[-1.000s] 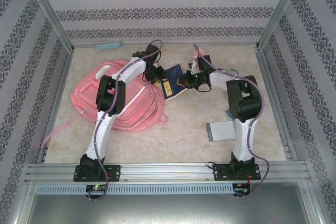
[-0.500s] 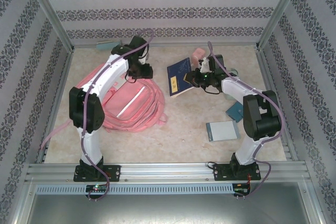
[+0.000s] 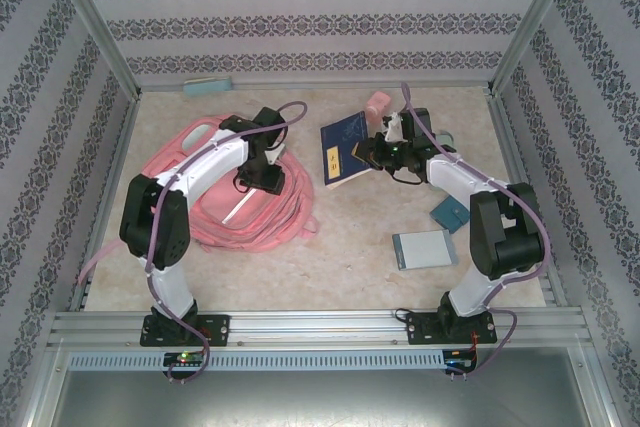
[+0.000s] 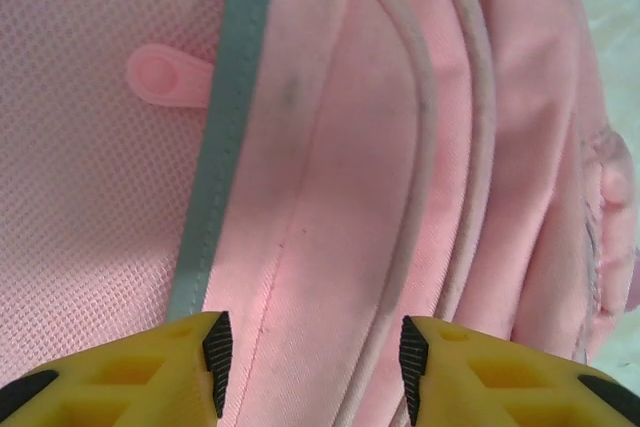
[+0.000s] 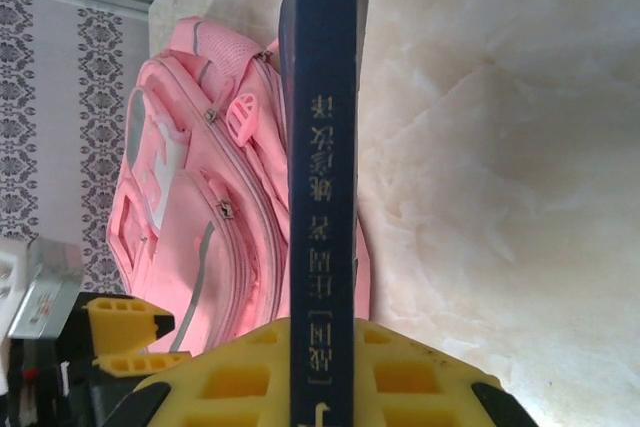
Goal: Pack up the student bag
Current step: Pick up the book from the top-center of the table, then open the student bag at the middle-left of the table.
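Note:
The student bag [image 3: 215, 202] is a big pink backpack lying flat on the left half of the table. My left gripper [image 3: 262, 173] hovers over its right side. In the left wrist view that gripper [image 4: 315, 362] is open, its black pads [image 4: 217, 350] apart over pink fabric [image 4: 330, 147] with piping and a grey trim, nothing held. My right gripper [image 3: 377, 154] is shut on a dark blue book [image 3: 340, 147], held tilted right of the bag. In the right wrist view the book's spine [image 5: 323, 147] runs up from between the yellow jaws [image 5: 323, 387], with the bag [image 5: 200, 197] behind it.
A grey notebook [image 3: 422, 248] and a small teal book [image 3: 450, 212] lie at the right. A pink object [image 3: 378, 104] stands near the back, and a teal item [image 3: 207, 85] lies along the back wall. Patterned walls and metal posts enclose the table.
My left gripper swung from the bag's far edge to over its right side, and its jaws widened. My right gripper carried the blue book up and slightly right, then stayed nearly still.

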You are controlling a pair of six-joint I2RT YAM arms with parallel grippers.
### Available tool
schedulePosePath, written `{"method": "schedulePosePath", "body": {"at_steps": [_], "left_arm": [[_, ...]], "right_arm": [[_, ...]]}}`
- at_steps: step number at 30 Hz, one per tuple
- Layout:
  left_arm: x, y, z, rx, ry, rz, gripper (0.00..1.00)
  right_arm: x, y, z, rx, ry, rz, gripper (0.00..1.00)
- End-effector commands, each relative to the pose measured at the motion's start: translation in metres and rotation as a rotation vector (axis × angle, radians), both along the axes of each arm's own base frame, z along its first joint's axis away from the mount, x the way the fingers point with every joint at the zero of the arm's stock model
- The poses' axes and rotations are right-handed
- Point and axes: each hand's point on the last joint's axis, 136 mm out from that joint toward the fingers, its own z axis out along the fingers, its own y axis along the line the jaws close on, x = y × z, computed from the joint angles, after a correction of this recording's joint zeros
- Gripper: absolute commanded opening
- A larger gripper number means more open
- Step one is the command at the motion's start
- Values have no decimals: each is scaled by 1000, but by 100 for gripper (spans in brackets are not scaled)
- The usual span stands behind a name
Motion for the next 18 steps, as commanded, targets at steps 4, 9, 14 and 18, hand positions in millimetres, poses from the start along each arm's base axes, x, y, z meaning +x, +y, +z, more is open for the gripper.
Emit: {"method": "schedulePosePath", "body": {"at_steps": [4, 9, 14, 18], "left_arm": [[-20, 4, -6, 155, -11, -135, 57], [-25, 18, -20, 260, 3, -154, 55], [-22, 21, -22, 342, -13, -173, 23], [-10, 22, -9, 370, -57, -149, 0]], "right_arm": [[-6, -3, 16, 17, -49, -8, 0], [-9, -5, 20, 19, -58, -16, 0], [-12, -8, 27, 25, -72, -23, 0], [-13, -11, 33, 37, -82, -34, 0]]}}
